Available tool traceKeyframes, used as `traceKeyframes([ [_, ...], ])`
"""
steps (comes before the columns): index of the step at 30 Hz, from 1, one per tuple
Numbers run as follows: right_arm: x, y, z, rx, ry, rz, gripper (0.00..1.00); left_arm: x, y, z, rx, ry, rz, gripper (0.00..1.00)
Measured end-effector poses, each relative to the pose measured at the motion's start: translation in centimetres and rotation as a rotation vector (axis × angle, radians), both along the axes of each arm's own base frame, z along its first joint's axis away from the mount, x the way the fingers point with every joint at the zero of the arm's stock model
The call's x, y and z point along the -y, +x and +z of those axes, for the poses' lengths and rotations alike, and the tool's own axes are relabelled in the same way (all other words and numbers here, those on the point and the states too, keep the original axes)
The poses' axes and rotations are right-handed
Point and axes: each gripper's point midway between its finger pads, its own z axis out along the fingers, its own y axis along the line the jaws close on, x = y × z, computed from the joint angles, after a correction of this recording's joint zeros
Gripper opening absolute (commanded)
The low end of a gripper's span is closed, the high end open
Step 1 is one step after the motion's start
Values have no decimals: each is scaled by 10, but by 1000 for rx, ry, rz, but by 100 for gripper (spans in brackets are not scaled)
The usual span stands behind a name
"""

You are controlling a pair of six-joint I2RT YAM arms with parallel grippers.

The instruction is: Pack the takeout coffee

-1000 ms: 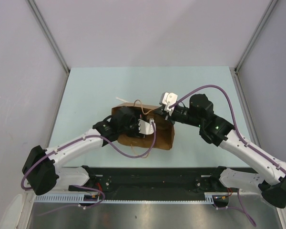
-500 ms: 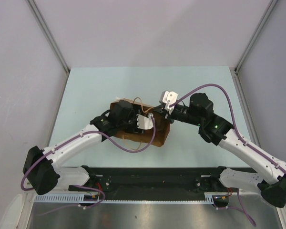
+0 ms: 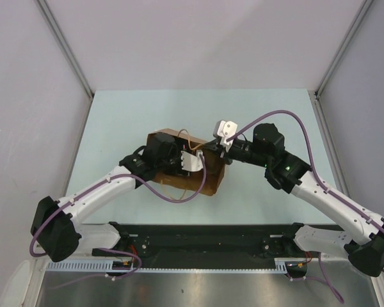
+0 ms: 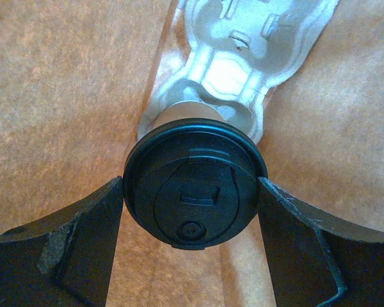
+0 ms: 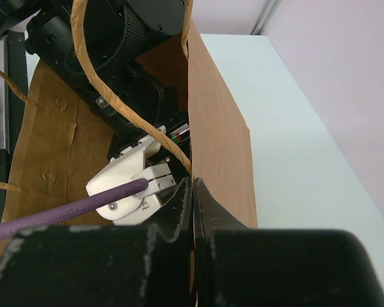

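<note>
One takeout coffee point(image 4: 193, 192), with its single black lid on, was inside the one brown paper bag point(image 5: 221, 141), just over one pale pulp carrier point(image 4: 243, 38) at the bag's bottom; the left gripper point(image 4: 191, 220) held it by the lid rim between its two fingers; the right gripper point(image 5: 193, 198) was pinched narrow on the bag's upper edge; the bag stood on the table point(image 3: 269, 115).
</note>
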Motion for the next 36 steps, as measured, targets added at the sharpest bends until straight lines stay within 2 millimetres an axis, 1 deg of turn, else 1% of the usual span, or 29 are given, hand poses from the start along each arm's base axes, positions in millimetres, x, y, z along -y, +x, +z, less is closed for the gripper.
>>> traceKeyframes([
  [5, -1, 5, -3, -32, 6, 3, 0, 0, 4, -4, 17, -8, -15, 0],
  [12, -1, 22, -4, -111, 26, 2, 0, 3, 14, -10, 15, -22, -20, 0],
  [17, -2, 25, -10, -144, 22, 16, 0, 3, 24, -19, -1, -19, -16, 0],
  [26, -3, 37, -10, -163, 24, 19, 0, 9, 42, -20, -39, -48, -37, 0],
  [31, 0, 50, -9, -183, 31, -1, 0, 14, 50, -22, -80, -43, -52, 0],
  [36, 7, 70, -10, -208, 42, -42, 0, 19, 64, -27, -138, -9, -59, 0],
])
